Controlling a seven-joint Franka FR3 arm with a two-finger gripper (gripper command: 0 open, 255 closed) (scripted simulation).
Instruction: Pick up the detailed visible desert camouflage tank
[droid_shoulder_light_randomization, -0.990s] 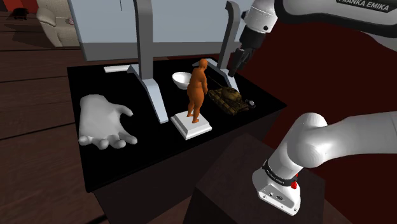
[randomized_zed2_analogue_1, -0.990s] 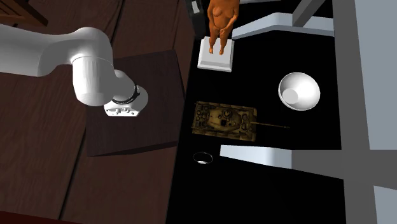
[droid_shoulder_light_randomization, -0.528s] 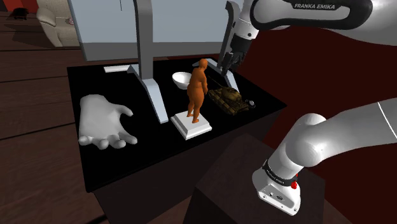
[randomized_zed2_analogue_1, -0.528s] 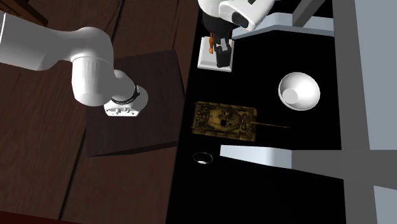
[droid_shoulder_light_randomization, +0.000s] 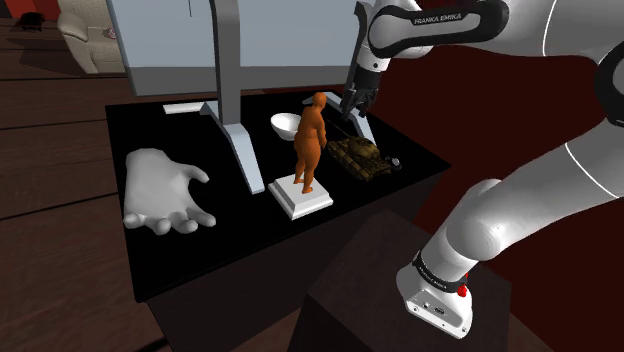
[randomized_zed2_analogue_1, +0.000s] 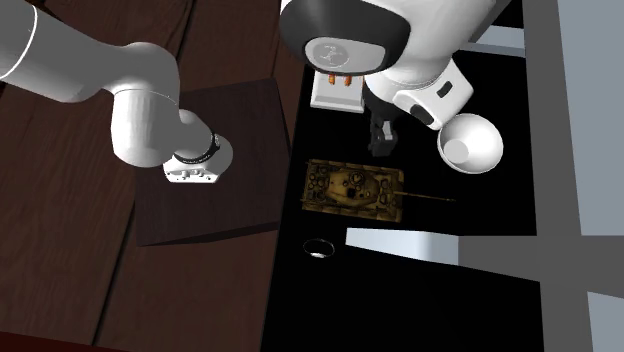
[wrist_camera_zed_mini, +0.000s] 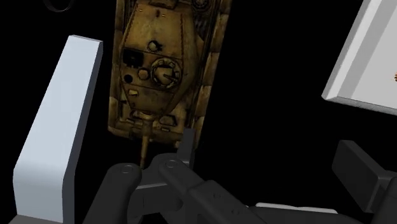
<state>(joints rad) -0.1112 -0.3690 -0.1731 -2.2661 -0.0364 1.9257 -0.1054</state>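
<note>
The desert camouflage tank (droid_shoulder_light_randomization: 360, 157) sits on the black table (droid_shoulder_light_randomization: 200, 250), close to the edge nearest the stand, with its thin gun barrel pointing toward the white bowl (droid_shoulder_light_randomization: 285, 124). From above it is a tan and brown hull with a round turret (randomized_zed2_analogue_1: 352, 187). My black gripper (droid_shoulder_light_randomization: 355, 103) hangs in the air above the barrel end of the tank (wrist_camera_zed_mini: 162, 70), not touching it. In the second exterior view the gripper (randomized_zed2_analogue_1: 381, 140) hovers between the tank and the bowl (randomized_zed2_analogue_1: 469, 142). The gripper (wrist_camera_zed_mini: 267, 162) is open, its fingers apart with nothing between them.
An orange figure (droid_shoulder_light_randomization: 310, 140) on a white base (wrist_camera_zed_mini: 362, 63) stands beside the tank. A grey-white support foot (wrist_camera_zed_mini: 57, 127) lies along the tank's other side. A small ring (randomized_zed2_analogue_1: 319, 248) lies near the table edge. A white hand sculpture (droid_shoulder_light_randomization: 165, 190) rests at the shoulder view's left.
The arm has swung in over the table. The gripper has come down from beside the figure to just above the tank's barrel end. The tank has not moved.
</note>
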